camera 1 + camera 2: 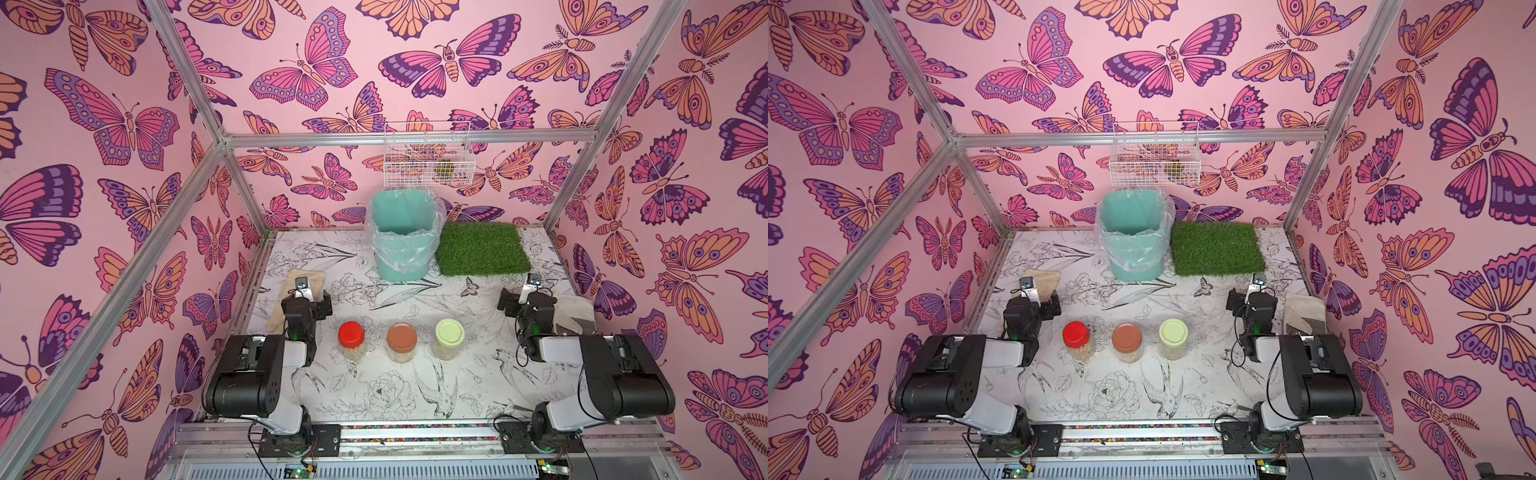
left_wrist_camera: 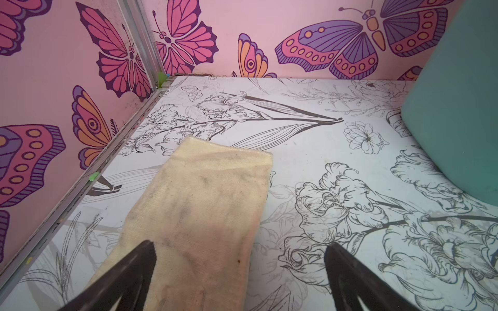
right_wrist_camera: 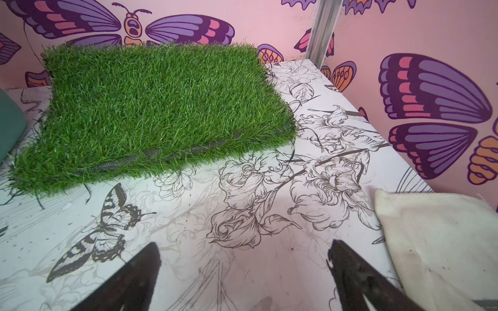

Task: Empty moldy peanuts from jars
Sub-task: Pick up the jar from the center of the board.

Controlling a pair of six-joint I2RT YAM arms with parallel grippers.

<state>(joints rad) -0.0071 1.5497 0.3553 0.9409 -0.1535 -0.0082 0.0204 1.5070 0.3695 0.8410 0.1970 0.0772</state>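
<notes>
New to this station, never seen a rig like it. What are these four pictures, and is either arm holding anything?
Two robot arms stand at the near edge of a table, each ending in a two-fingered gripper. The two wide pictures are top views from one overhead stereo camera, nearly identical. The other two come from wrist cameras: the left gripper looks over a tan cloth, the right gripper toward a grass mat, with a pale cloth beside it. Between the arms three lidded jars stand in a row: red jar, brown jar, green jar, each holding peanuts. A lined teal bin stands at the back. Both grippers are open and hold nothing.
</notes>
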